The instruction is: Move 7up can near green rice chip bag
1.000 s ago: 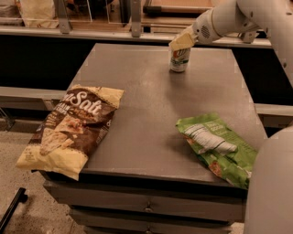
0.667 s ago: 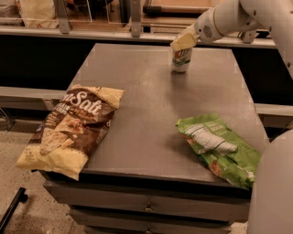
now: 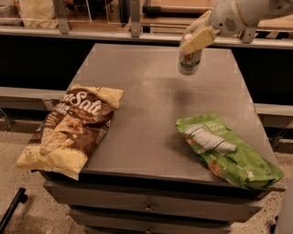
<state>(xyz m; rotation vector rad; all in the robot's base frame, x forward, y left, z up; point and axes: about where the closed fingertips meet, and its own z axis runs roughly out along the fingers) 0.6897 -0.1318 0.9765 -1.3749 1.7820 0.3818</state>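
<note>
Counter: grey, flat-topped, with drawer fronts below the near edge. Four items on or over it.

Item 1, 7up can: small silver-white can with green marking, upright, at the far right part of the counter. It is held at its top by the claw. Its base is clear of the surface; a soft shadow lies on the counter just in front of it.

Item 2, claw: cream-coloured, on a white arm that reaches in from the upper right. It is pinching the upper part of the 7up can, with one finger lying across the can's top.

Item 3, green rice chip bag: crinkled lime green with a white label panel, lying flat at the near right corner, its lower end over the counter's edge. It lies well apart from the can.

Item 4, brown-and-cream snack bag: white lettering, lying flat at the near left, overhanging the left edge.
</note>
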